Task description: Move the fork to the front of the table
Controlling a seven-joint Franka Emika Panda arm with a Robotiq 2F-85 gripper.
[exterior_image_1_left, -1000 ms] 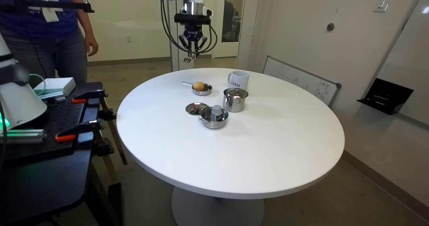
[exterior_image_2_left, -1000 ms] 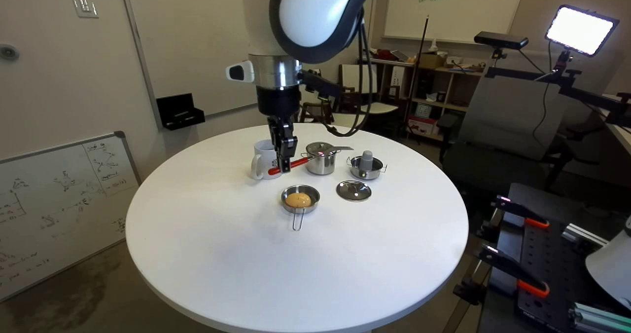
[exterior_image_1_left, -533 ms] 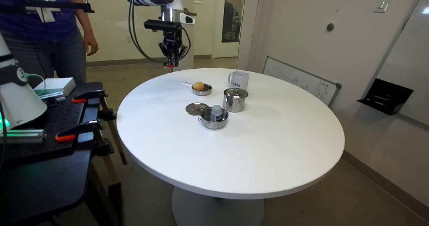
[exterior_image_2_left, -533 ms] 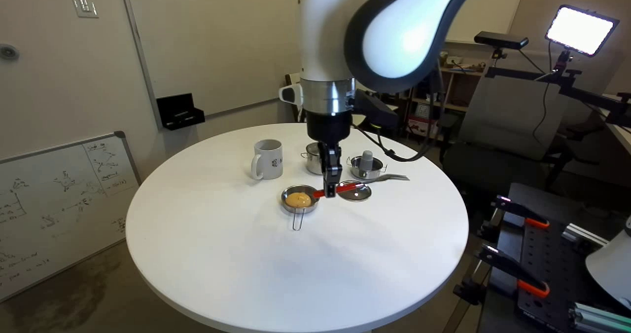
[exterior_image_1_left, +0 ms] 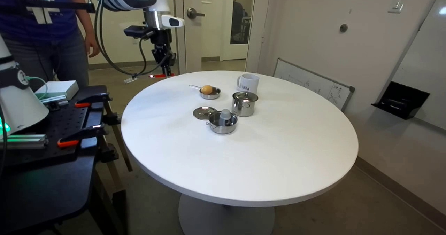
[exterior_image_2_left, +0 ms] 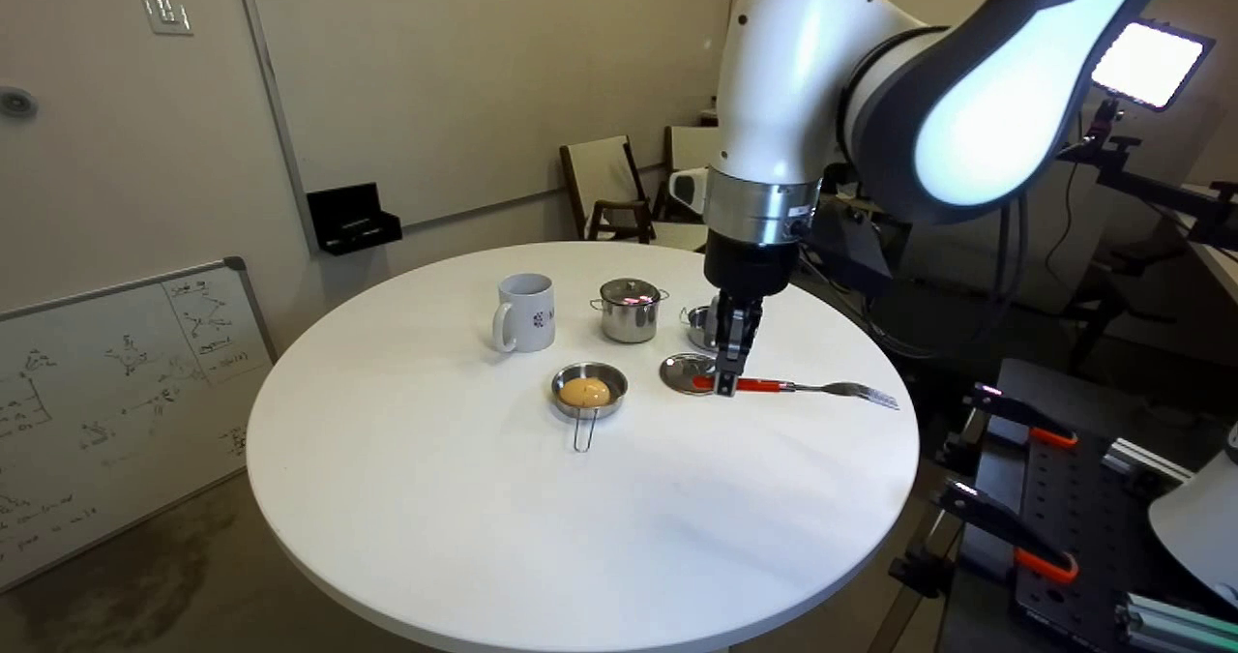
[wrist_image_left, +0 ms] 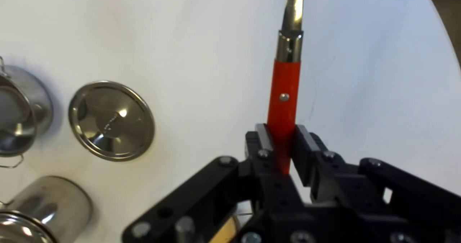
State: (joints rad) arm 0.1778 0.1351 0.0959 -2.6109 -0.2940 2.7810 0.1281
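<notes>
The fork has a red-orange handle and a metal head with tines. My gripper is shut on its handle and holds it level above the round white table. In the wrist view the handle runs up from between the fingertips; the tines are beyond the top edge. In an exterior view the fork and gripper show at the far left rim of the table, tines pointing left. The handle's end is partly hidden by a finger in the wrist view.
A pot lid, a lidded pot, an open pot with a grey thing in it, a small pan with an egg-like thing and a white mug stand on the table. A dark bench stands beside it.
The gripper has carried the fork away from the mug, rightward and nearer in an exterior view, leftward in the other view. The fork has turned with it. The things on the table stay put.
</notes>
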